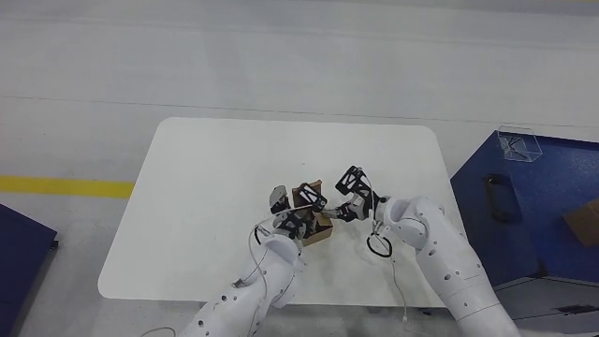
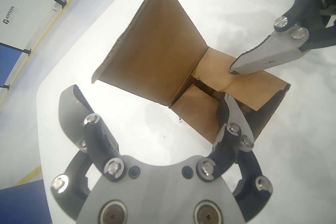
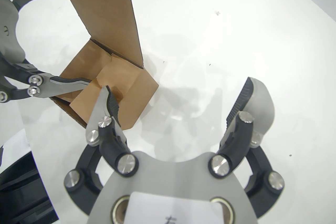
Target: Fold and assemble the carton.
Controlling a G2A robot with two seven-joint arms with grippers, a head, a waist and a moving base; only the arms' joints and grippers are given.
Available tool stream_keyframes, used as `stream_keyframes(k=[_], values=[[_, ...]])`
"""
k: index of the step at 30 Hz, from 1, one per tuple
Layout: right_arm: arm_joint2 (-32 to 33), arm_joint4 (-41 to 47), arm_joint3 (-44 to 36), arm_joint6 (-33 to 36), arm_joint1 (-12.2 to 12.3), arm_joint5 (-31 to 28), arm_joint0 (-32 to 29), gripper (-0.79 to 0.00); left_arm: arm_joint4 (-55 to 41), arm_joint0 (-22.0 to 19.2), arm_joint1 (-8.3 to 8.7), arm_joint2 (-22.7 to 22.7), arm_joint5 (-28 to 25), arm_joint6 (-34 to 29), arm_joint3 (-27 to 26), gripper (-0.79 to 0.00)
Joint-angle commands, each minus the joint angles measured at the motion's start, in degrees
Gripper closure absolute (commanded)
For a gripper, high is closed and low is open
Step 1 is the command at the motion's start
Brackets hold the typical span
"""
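A small brown carton (image 1: pixel 320 234) sits on the white table (image 1: pixel 206 206), near its front edge and right of centre. One large flap (image 2: pixel 157 51) stands up, and the smaller inner flaps are folded down over the opening. My left gripper (image 2: pixel 151 95) is open, with one fingertip (image 2: pixel 231 109) resting on an inner flap and the other off to the side of the carton. My right gripper (image 3: pixel 178 84) is open too; one fingertip (image 3: pixel 107 99) presses on a folded flap of the carton (image 3: pixel 105 12) and the other stands over bare table. Both grippers meet at the carton (image 1: pixel 292 213) (image 1: pixel 339 198).
A black cable loop (image 1: pixel 379 243) lies on the table by the right arm. A blue cabinet (image 1: pixel 524 206) with a clear plastic box (image 1: pixel 518 143) on it stands right of the table. Bare table stretches behind and left of the carton.
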Motion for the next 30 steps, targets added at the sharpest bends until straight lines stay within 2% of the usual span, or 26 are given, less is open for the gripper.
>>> stream_keyframes(k=[1,14,22,27,30], values=[[-0.3,0.1,0.4,0.3,0.0,-0.1,0.4,-0.785,-1.4,0.1,-0.05,-0.9,-0.9,1.1,0.3,-0.785],[0.5,1.3,-1.0,1.6,0.6,-1.5,0.8,-0.785,0.4,3.5,0.47,-5.9,-2.1,2.5,-3.1,-0.785],[-0.3,-0.1,-2.0,2.3,0.9,-3.0,0.2,-0.785,1.2,2.5,-0.23,-5.2,-4.2,1.2,-0.5,-0.785],[-0.2,-0.9,-2.5,1.4,1.2,-3.1,-0.3,-0.785,-0.9,2.7,-0.49,-5.9,-5.5,5.3,-1.4,-0.785],[0.7,-0.6,-2.7,0.9,1.5,-3.6,-0.3,-0.785,-4.7,3.5,-0.16,-7.9,-10.2,9.6,-3.1,-0.785]])
